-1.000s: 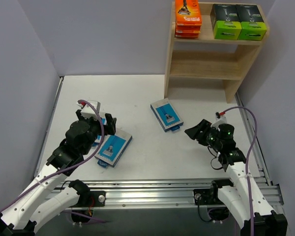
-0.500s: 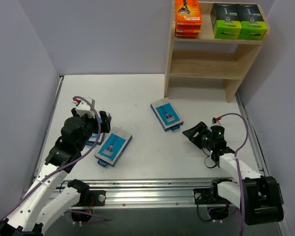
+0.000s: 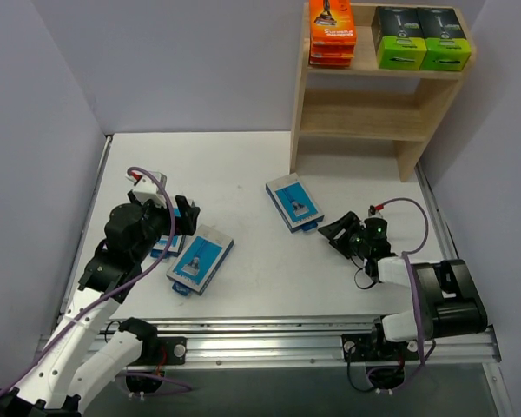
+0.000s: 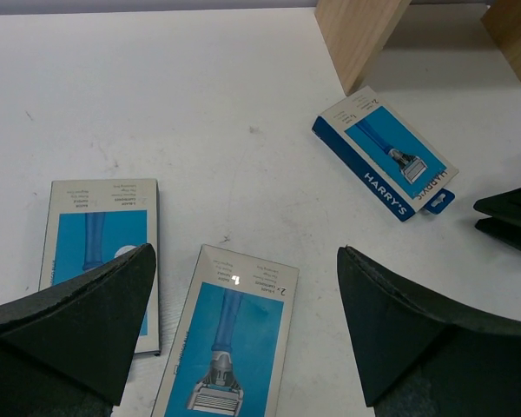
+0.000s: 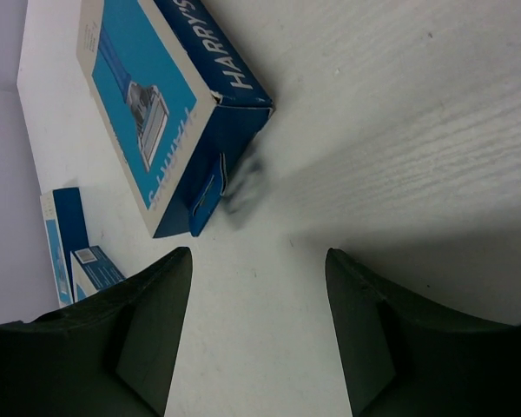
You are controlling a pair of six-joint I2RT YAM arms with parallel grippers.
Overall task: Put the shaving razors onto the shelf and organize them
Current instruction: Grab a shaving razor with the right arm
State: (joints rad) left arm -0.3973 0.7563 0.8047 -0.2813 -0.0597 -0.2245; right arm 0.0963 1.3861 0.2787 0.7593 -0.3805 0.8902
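Note:
Three orange packs [image 3: 332, 35] are stacked on the shelf's [image 3: 365, 113] top tier, with two black boxes with lime-green ends [image 3: 421, 39] beside them. Three blue-and-white razor boxes lie on the table: one near the shelf [image 3: 293, 205] [image 4: 384, 152] [image 5: 156, 113], one in the middle left [image 3: 200, 259] [image 4: 230, 339], one partly under my left arm [image 3: 165, 245] [image 4: 100, 252]. My left gripper [image 3: 175, 224] [image 4: 246, 252] is open and empty above the two left razor boxes. My right gripper [image 3: 333, 234] [image 5: 259, 256] is open and empty, low over the table, just right of the razor box near the shelf.
The shelf's lower tier [image 3: 360, 122] holds nothing. Grey walls close in the table on the left, the back and the right. A metal rail [image 3: 269, 326] runs along the near edge. My right gripper's fingers [image 4: 508, 217] show at the right edge of the left wrist view.
My right arm has dropped lower and moved left toward the razor box near the shelf. My left gripper has drawn back slightly to the left. No razor box has moved.

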